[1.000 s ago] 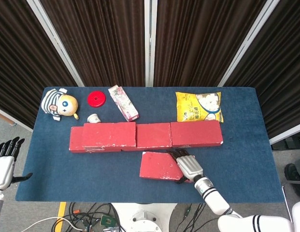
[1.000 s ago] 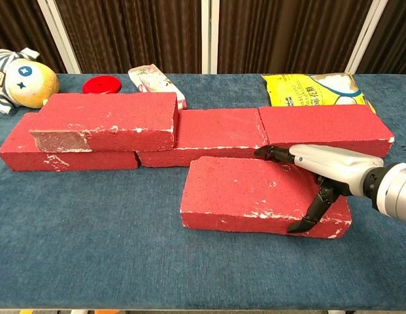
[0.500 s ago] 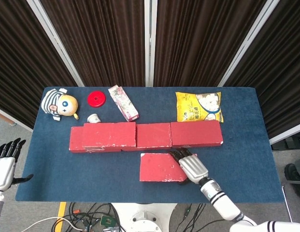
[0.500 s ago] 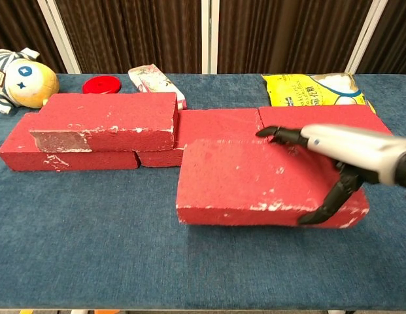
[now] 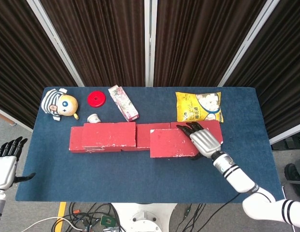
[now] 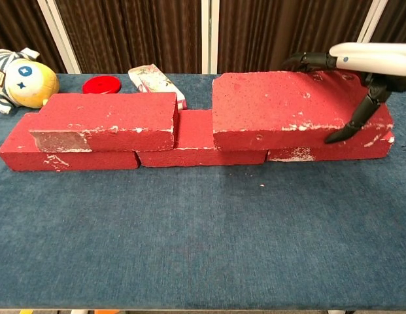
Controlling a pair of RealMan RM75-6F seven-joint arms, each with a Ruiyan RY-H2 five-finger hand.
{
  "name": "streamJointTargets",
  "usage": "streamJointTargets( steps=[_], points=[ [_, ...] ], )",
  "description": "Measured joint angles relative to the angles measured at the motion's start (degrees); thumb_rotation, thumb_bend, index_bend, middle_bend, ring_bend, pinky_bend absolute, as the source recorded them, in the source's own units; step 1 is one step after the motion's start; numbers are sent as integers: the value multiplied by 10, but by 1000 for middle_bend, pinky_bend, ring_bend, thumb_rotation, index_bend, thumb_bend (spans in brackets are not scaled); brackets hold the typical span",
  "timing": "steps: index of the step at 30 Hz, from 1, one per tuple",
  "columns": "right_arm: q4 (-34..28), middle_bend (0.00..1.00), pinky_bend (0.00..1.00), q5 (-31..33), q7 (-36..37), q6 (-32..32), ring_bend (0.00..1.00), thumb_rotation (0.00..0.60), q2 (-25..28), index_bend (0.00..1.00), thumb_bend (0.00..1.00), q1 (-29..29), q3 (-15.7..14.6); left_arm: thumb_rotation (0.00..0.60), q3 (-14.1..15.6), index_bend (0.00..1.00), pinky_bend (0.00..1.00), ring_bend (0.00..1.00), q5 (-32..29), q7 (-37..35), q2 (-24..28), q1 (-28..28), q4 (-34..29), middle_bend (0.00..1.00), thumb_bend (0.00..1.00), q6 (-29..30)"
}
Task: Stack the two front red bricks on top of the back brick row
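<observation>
We see the right hand [image 6: 359,78] gripping a red brick [image 6: 287,101] by its right end, above the back brick row [image 5: 140,137]; left hand [image 5: 5,162] open, holding nothing.

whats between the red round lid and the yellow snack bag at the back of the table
In the head view, only the pink carton lies between the red lid and the yellow snack bag; the stretch from carton to bag is bare blue cloth.

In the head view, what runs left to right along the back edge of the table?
Striped plush toy → red lid → pink carton → yellow snack bag.
</observation>
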Motion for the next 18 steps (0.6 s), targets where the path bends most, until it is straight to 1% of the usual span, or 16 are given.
streamJointTargets(
  steps=[5, 9, 18],
  points=[
    [51, 238, 0, -16, 31, -31, 0, 600, -5, 0, 108, 29, 11, 600, -4, 0, 0, 0, -1, -3, -3, 0, 6, 0, 0, -2],
    [93, 238, 0, -26, 62, -54, 0, 600, -22, 0, 105, 51, 16, 600, -6, 0, 0, 0, 1, -9, -5, 4, 11, 0, 0, 1],
    [187, 238, 0, -44, 122, -90, 0, 600, -83, 0, 104, 88, 15, 600, -9, 0, 0, 0, 5, -21, -6, 6, 22, 0, 0, -2]
  ],
)
